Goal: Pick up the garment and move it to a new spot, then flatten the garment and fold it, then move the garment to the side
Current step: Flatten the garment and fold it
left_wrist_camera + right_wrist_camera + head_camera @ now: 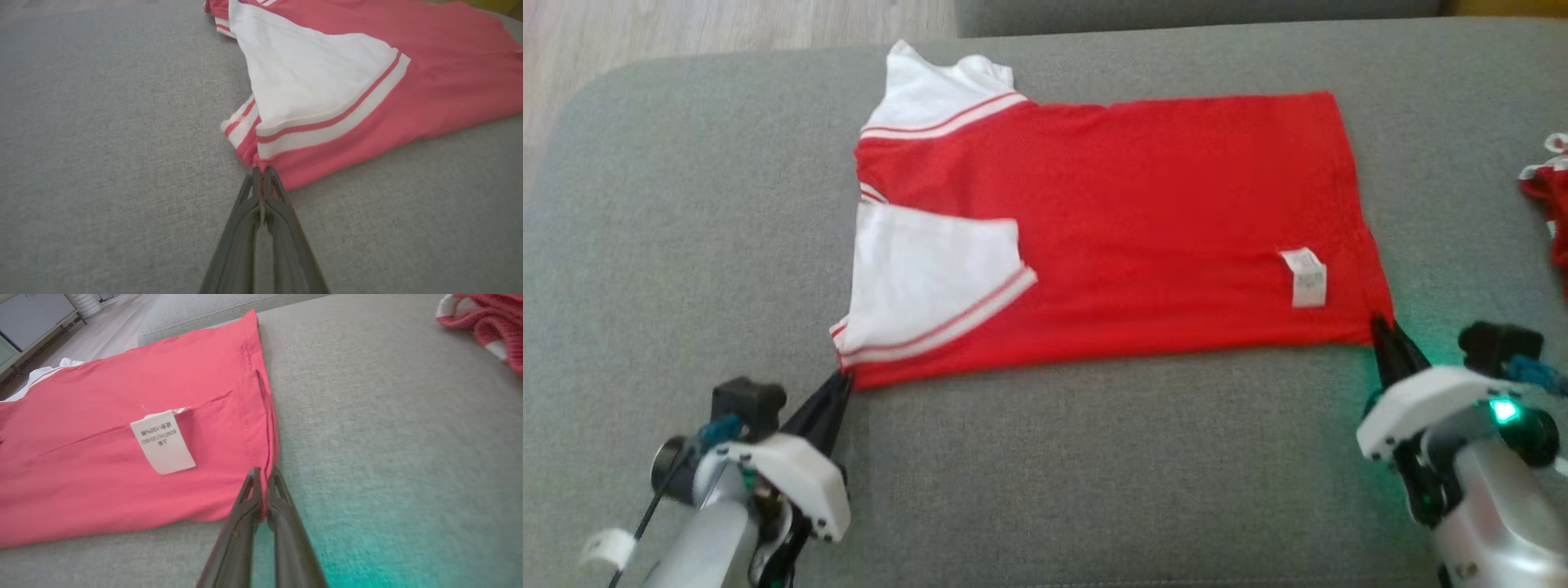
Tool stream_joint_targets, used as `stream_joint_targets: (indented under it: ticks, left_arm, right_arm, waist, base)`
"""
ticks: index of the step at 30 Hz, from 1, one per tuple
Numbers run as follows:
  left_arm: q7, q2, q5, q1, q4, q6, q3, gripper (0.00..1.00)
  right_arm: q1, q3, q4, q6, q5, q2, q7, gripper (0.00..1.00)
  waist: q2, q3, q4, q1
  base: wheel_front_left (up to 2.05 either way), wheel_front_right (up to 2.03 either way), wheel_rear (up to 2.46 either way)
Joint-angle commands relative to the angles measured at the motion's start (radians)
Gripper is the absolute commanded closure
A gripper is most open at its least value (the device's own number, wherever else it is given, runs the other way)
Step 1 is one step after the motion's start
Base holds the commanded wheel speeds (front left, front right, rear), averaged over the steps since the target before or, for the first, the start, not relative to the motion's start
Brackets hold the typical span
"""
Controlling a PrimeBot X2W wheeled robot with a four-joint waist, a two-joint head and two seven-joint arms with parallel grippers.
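The left fingers (241,222) are pressed together on the near collar-end corner of the garment (1160,220), a thin edge of red and white cloth caught between their tips; the right fingers (245,516) are likewise shut on the near hem corner, with the red edge running up between them. Both pinches sit low, at the level of the grey sofa cushion (686,245), and no cloth has left it yet.

The garment lies spread flat across the middle of the cushion, collar end towards the robot's left, hem towards its right; the near white sleeve (923,278) is turned in over the red body, and a care label (1305,278) shows near the hem. So the placing and flattening look done, and only the near sleeve seems already tucked; with both near corners gripped, a pull along the cushion towards the robot appears to be the step in hand. The rest of the folding, and the move to the side, remain. Another red garment (1553,196) lies well apart at the right edge.
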State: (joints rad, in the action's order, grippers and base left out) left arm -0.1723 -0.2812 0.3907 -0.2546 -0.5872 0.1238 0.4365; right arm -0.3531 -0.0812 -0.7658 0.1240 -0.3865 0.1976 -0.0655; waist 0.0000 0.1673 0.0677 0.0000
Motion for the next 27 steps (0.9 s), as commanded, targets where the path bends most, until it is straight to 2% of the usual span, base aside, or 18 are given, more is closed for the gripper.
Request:
stream_joint_targets:
  ticks: [1, 7, 16, 25, 26, 27]
  left_arm:
    - [0.002, -0.045, 0.015, 0.003, 0.039, -0.001, -0.039, 1.0]
    - [0.025, -0.072, 0.024, 0.078, 0.104, -0.017, -0.039, 1.0]
    - [0.076, -0.084, 0.043, 0.249, 0.273, -0.078, -0.026, 1.0]
    - [0.119, -0.097, 0.049, 0.31, 0.366, -0.115, -0.019, 1.0]
    - [0.122, -0.097, 0.047, 0.306, 0.37, -0.119, -0.019, 1.0]
    - [0.128, -0.095, 0.048, 0.303, 0.371, -0.122, -0.018, 1.0]
  right_arm:
    - [0.031, -0.017, 0.042, 0.007, -0.017, 0.029, -0.014, 1.0]
    - [0.127, -0.009, 0.114, 0.007, -0.042, 0.054, -0.018, 1.0]
    - [0.295, 0.046, 0.262, 0.007, -0.031, 0.076, 0.027, 1.0]
    - [0.4, 0.132, 0.409, 0.007, 0.01, 0.059, 0.102, 1.0]
    - [0.406, 0.138, 0.419, 0.007, 0.014, 0.052, 0.111, 0.73]
    - [0.41, 0.142, 0.43, 0.007, 0.018, 0.046, 0.118, 0.55]
  waist:
    - [0.0, -0.011, -0.004, 0.0]
    - [0.0, -0.035, -0.009, 0.0]
    - [0.0, -0.062, -0.015, 0.0]
    - [0.0, -0.06, -0.009, 0.0]
    - [0.0, -0.06, -0.008, 0.0]
    - [0.0, -0.059, -0.007, 0.0]
  base:
    - [0.0, 0.0, 0.0]
    - [0.0, 0.0, 0.0]
    - [0.0, 0.0, 0.0]
    - [0.0, 0.0, 0.0]
    - [0.0, 0.0, 0.0]
    - [0.0, 0.0, 0.0]
